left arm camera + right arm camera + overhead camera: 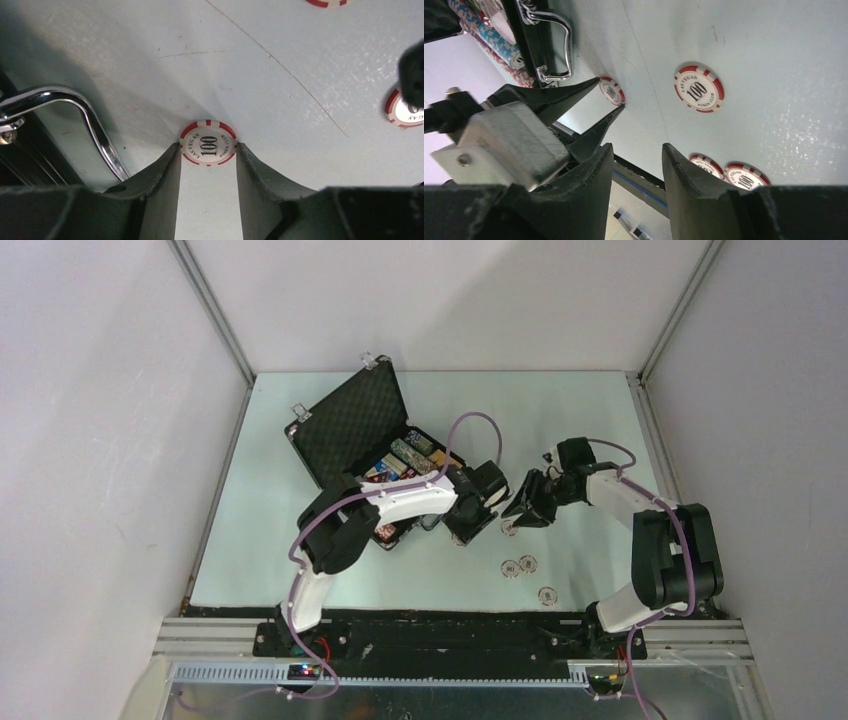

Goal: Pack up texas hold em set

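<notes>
The black case [350, 425] lies open at the back left, with rows of coloured chips [410, 455] in its foam tray. Its silver handle shows in the left wrist view [75, 112] and in the right wrist view [551, 45]. My left gripper [462, 533] is just right of the case. Its fingertips are closed on the rim of a red-and-white "100" chip [208, 143], which also shows in the right wrist view [612, 90]. My right gripper [522, 512] is open and empty, its jaws apart [636, 147], hovering close to the left gripper.
Loose red-and-white chips lie on the pale table: one [510, 528] under the right gripper, a pair [518, 565] nearer the front, one more [547, 595] by the front edge. White walls enclose the table on three sides.
</notes>
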`<action>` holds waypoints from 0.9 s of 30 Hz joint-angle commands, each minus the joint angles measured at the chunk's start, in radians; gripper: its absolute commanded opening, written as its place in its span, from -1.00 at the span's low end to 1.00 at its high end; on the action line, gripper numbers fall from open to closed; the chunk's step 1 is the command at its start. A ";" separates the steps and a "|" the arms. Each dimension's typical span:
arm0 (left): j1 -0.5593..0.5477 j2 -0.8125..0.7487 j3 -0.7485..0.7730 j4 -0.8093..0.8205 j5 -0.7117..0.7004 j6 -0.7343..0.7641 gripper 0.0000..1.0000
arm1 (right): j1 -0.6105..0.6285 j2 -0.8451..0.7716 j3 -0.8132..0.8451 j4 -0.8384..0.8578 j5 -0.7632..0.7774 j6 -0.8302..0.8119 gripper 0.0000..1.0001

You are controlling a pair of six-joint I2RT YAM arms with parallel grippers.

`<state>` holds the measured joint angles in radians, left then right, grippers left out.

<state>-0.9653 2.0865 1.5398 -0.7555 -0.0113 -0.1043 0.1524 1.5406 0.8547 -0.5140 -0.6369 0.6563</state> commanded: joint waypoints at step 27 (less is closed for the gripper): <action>0.034 -0.140 -0.036 -0.015 0.050 0.024 0.60 | 0.022 0.015 -0.117 0.196 -0.149 0.002 -0.08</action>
<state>-0.9455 1.9324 1.4845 -0.7441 0.0105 -0.0883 0.1749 1.5677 0.7383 -0.3370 -0.7959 0.6613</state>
